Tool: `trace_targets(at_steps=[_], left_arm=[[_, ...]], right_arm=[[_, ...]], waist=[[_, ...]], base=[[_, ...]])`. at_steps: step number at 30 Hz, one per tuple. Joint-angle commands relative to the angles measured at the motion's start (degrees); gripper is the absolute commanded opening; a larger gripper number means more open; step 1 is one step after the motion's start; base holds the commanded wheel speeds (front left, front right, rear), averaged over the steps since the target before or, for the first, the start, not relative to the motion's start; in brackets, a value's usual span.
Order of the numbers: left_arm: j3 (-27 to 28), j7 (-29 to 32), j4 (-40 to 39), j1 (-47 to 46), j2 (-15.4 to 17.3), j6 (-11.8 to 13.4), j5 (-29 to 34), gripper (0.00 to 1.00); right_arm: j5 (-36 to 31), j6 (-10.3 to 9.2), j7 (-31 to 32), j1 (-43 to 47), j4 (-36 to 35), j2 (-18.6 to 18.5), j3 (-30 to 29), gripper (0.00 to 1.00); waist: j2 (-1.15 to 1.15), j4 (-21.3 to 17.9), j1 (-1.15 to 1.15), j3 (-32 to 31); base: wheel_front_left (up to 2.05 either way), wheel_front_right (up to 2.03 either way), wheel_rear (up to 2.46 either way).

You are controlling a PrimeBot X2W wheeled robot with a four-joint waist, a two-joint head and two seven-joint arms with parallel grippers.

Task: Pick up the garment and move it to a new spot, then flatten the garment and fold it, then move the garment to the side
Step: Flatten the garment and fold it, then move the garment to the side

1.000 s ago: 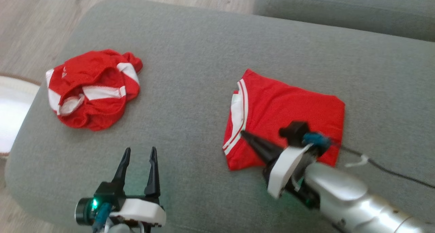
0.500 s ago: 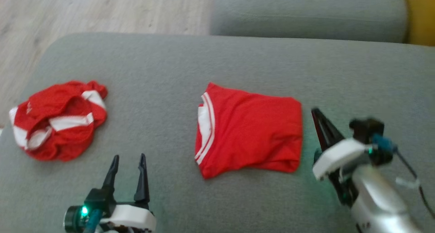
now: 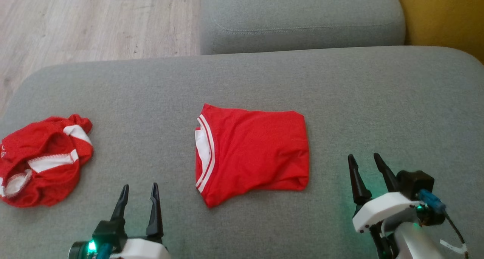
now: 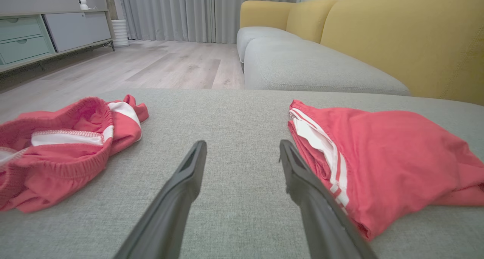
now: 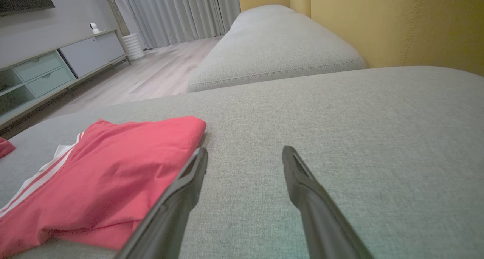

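Garment (image 3: 257, 153) lies folded into a rough rectangle about mid-cushion (image 3: 378, 100), white-striped collar edge facing the robot's left, and nothing is holding it. Left fingers (image 4: 185, 183) are apart and carry nothing, well above bare fabric just left of the collar edge, not touching it. Right fingers (image 5: 302, 191) are also apart and carry nothing, just off the garment's right edge. Progress, as a judgement: pick-up, flatten and fold look done. The fold is acceptable but not crisp, since the near left corner pokes out and the near hem bunches a bit. The move to the side looks like what is left, because the garment sits between both grippers in the middle rather than at an edge. I cannot tell whether this spot counts as "the side". Around it, a crumpled garment (image 3: 41, 164), red with white bands, sits at the cushion's left end, well apart from the folded one. It is likely next in line, or a thing to avoid if sliding leftward. The right half of the cushion is bare, so it is the easier way to go. A second cushion (image 3: 298, 20) lies beyond, with the yellow backrest (image 3: 442, 13) at far right and wood floor (image 3: 75, 20) at far left. Cabinet (image 4: 45, 32) and curtains (image 4: 189, 9) sit far back, not relevant. Nothing blocks either arm. The main risk is the fold opening when gripped by one edge.
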Motion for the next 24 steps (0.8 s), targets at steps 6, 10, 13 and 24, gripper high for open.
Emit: trace_targets(at_steps=[6,10,13,24], left_arm=[[2.5,-0.3,-2.0,-0.4,0.2,0.3,0.9,1.0],[2.3,-0.3,-2.3,-0.4,0.2,0.3,1.0,1.0],[1.7,-0.3,-2.2,-0.8,0.2,0.1,0.9,1.0],[-2.1,-0.3,-2.1,-4.0,0.2,-0.3,0.3,1.0]], right_arm=[[-2.2,-0.04,-0.8,0.1,-3.1,1.4,-0.7,1.0],[-2.3,-0.04,-0.8,0.0,-3.2,1.5,-0.5,1.0],[-0.6,-0.04,-0.8,-0.9,-2.1,1.5,1.5,1.0],[6.1,-0.04,-0.8,-13.3,9.5,1.5,10.0,1.0]], waist=[[0.0,-0.6,0.0,-0.2],[0.0,-0.3,0.0,0.2],[0.0,0.4,0.0,1.1],[0.0,6.3,0.0,7.7]], base=[[0.0,0.0,0.0],[0.0,0.0,0.0],[0.0,0.0,0.0],[0.0,0.0,0.0]])
